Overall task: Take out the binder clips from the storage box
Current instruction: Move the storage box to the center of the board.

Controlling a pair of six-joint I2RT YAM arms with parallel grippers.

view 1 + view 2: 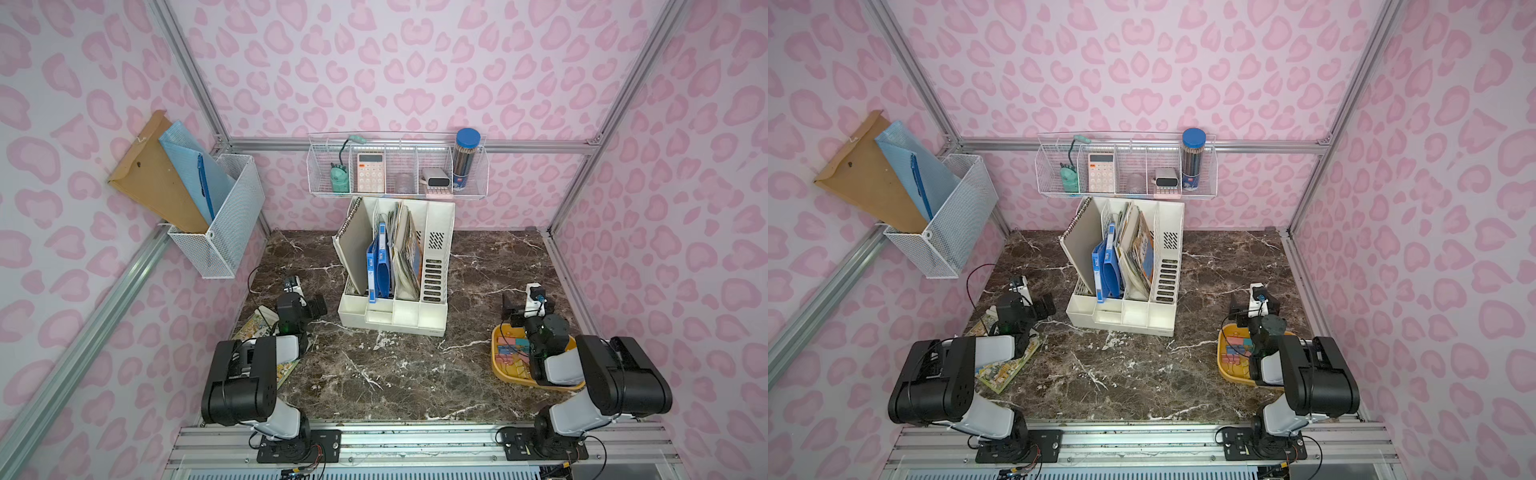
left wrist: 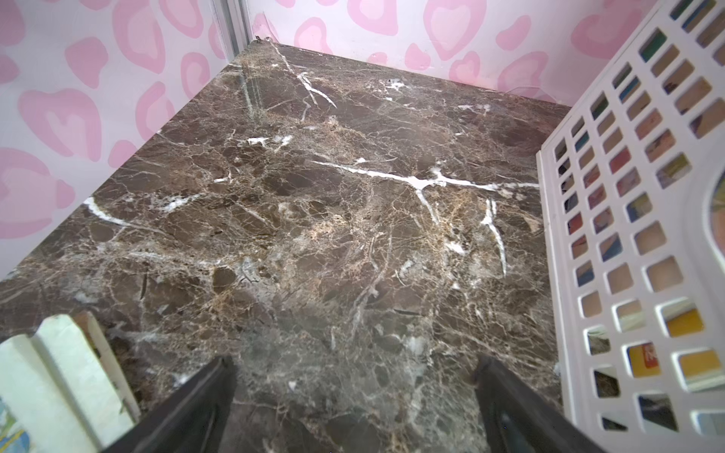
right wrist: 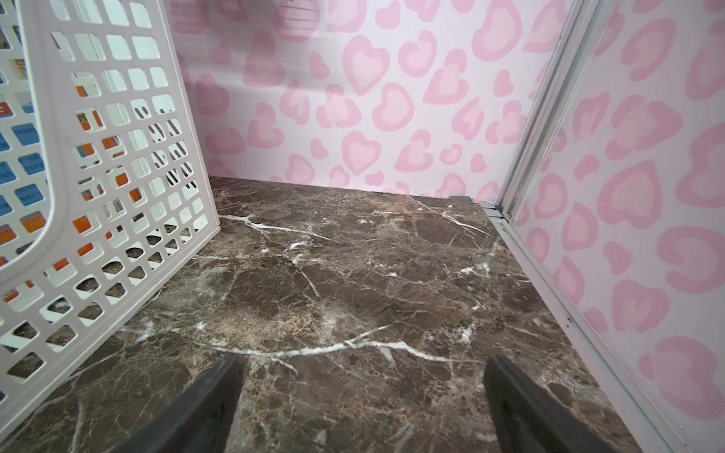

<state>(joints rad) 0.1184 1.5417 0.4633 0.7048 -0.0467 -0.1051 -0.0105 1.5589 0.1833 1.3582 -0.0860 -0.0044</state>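
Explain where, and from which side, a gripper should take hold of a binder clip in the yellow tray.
Probably pinch one of the binder clips across its coloured body, coming straight down. The storage box has raised walls and the clips lie crowded on its floor, so a sideways approach is blocked. Each clip's pose is too small to tell.

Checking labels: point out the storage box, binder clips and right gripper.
storage box (image 1: 510, 376): top view, bare front rim.
binder clips (image 1: 512, 348): top view, middle of the pile in the box.
right gripper (image 3: 365, 362): right wrist view, midway between the open fingertips.
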